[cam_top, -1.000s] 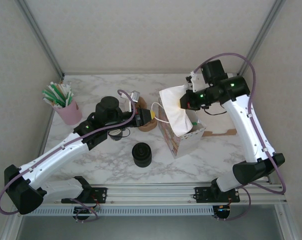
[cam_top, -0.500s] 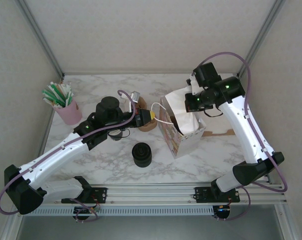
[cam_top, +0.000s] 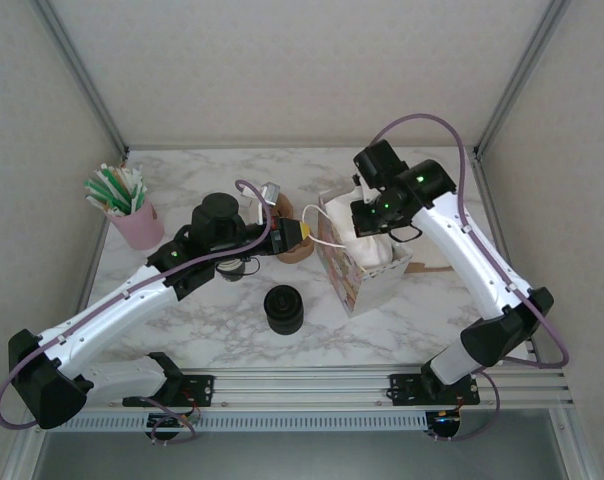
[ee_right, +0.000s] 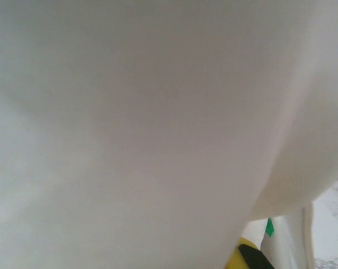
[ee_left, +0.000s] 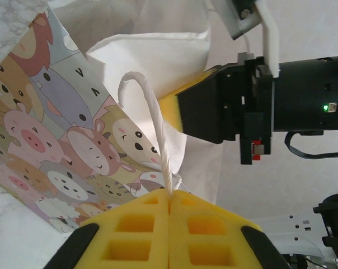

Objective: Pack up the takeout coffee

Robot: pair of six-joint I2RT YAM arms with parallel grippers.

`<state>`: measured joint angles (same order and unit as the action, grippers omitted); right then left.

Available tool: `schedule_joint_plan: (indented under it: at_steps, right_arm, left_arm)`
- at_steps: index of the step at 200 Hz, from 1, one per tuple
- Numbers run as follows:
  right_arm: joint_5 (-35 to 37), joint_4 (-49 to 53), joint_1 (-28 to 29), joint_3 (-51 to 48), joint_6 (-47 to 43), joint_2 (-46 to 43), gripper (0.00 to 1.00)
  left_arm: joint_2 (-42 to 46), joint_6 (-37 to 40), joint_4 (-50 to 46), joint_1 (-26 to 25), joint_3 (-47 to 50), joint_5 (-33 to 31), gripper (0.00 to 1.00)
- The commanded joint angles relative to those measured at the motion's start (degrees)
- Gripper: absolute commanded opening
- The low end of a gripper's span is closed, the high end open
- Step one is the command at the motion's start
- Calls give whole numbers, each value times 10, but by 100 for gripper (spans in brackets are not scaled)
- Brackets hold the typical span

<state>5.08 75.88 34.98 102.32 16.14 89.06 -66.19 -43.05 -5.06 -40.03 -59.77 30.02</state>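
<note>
The takeout coffee (cam_top: 283, 309) stands upright with its black lid on the marble bench (cam_top: 382, 330), outside the bag, just left of the gift bag (cam_top: 354, 280) and a little nearer than the left gripper (cam_top: 300, 232). The left gripper's yellow jaws are pressed together on the bag's white rope handle (ee_left: 156, 134), which the left wrist view shows rising in a loop from between them (the bag's side is printed with cartoon animals). The right gripper (cam_top: 365, 222) reaches down into the mouth of the bag, among white tissue paper (cam_top: 367, 248). Its jaws are closed, but I cannot tell whether a fold of paper is caught between them. The right wrist view shows blurred white paper and a yellow fingertip (ee_right: 240, 259) at the bottom edge. A pink cup of straws (cam_top: 134, 225) stands at the far left.
</note>
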Motion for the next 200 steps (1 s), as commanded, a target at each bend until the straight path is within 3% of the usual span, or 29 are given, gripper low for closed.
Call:
schedule_joint_plan:
  at_steps: [1, 200]
  right_arm:
    - [15, 4, 10, -5, 16, 12, 0]
    - [-6, 9, 10, 3, 28, 81, 3]
  left_arm:
    - [-2, 13, 0, 0, -13, -7, 6]
    - [-16, 23, 0, 0, -22, -6, 6]
